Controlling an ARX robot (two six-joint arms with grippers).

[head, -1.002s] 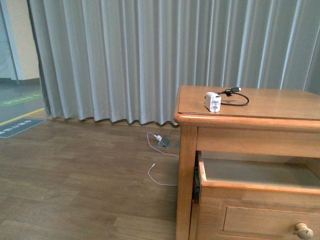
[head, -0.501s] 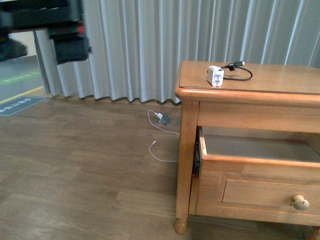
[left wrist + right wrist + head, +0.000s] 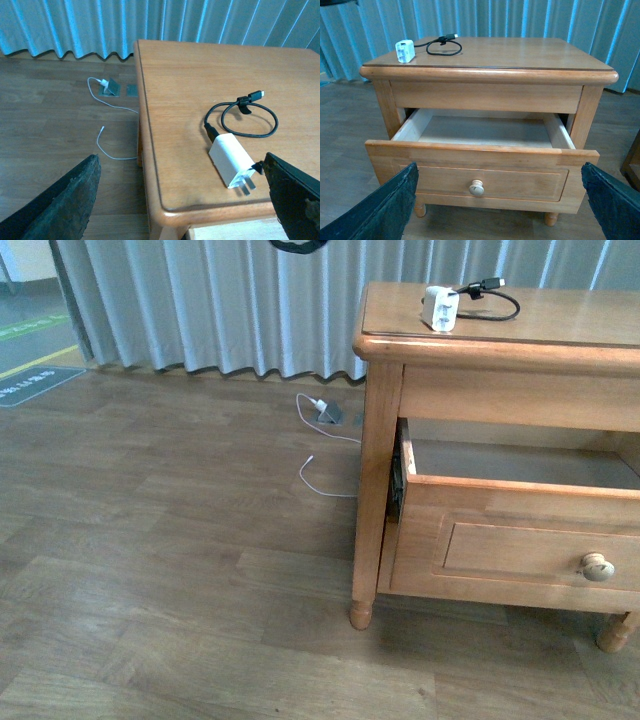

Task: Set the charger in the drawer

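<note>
The charger point(image 3: 440, 308), a white cube with a looped black cable point(image 3: 497, 300), lies on the nightstand top point(image 3: 560, 315) near its front left corner. It also shows in the left wrist view point(image 3: 231, 160) and the right wrist view point(image 3: 405, 50). The drawer point(image 3: 520, 545) with its round pale knob point(image 3: 597, 566) stands pulled out, and its inside point(image 3: 485, 131) shows nothing in it. My left gripper point(image 3: 180, 165) is open above the nightstand's corner, with the charger close to one finger point(image 3: 295, 200). My right gripper point(image 3: 498, 170) is open and faces the drawer front point(image 3: 520, 175).
A white charger with a thin white cable point(image 3: 318, 406) lies on the wooden floor by a floor socket, left of the nightstand leg point(image 3: 375, 490). Grey curtains point(image 3: 200, 300) hang behind. A dark part point(image 3: 297, 245) shows at the top edge of the front view.
The front view has dipped, so the nightstand sits higher in frame. The dark arm seen at upper left half a second ago is nearly gone from view. The charger has not moved.
</note>
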